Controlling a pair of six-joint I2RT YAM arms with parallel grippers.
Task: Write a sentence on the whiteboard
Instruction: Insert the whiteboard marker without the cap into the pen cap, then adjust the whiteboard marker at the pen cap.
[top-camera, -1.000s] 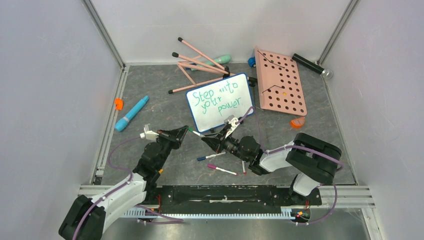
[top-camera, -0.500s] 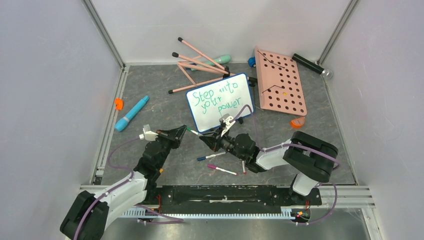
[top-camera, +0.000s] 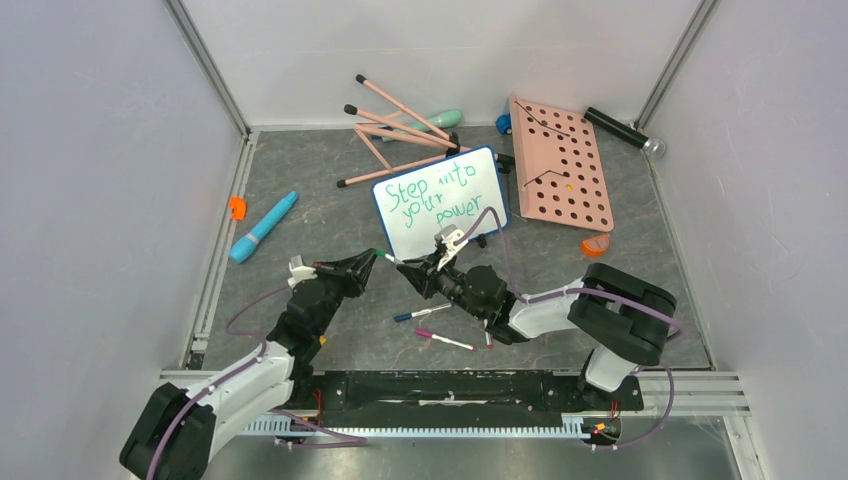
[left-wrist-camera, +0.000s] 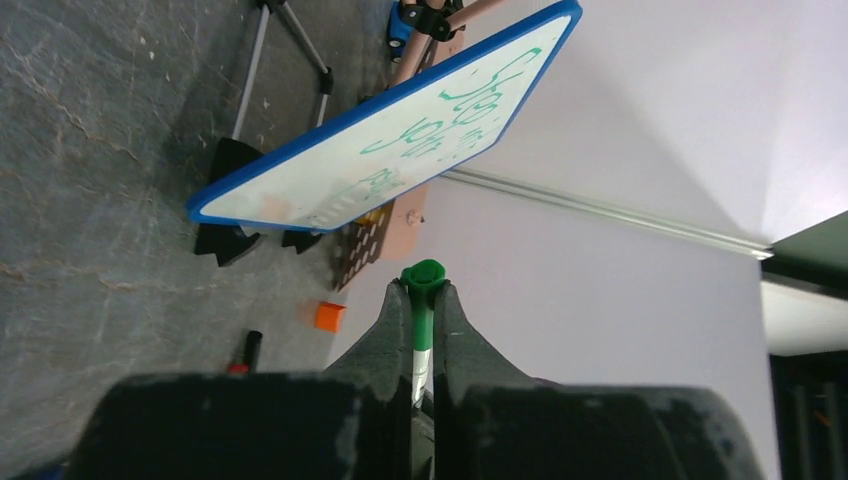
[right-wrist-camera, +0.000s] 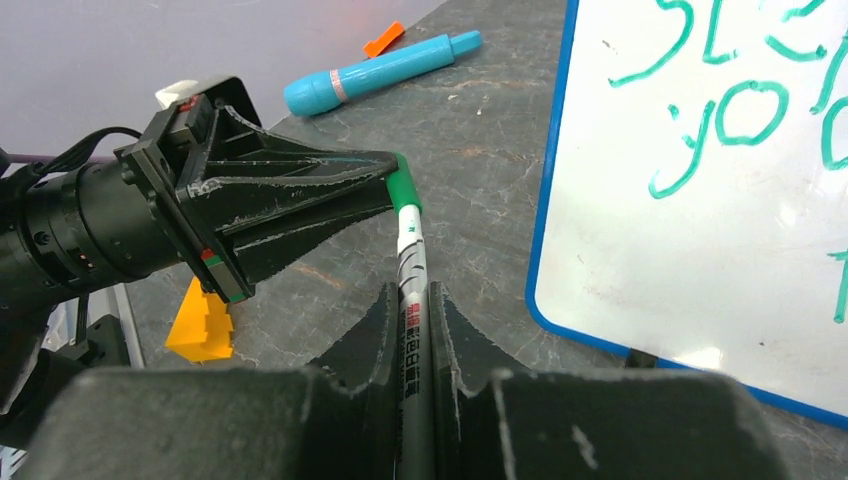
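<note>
Right gripper (right-wrist-camera: 410, 297) nearer left gripper (left-wrist-camera: 422, 290), both pinching slim green-capped marker (right-wrist-camera: 410, 245)

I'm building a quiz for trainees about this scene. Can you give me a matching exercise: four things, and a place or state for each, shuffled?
1 whiteboard
2 green marker
3 blue pen
4 pink board

A lying well left of the whiteboard
B gripped by the left gripper and the right gripper
C just right of the whiteboard
D bears green writing

Pairs: 1-D, 2-B, 3-A, 4-C
</note>
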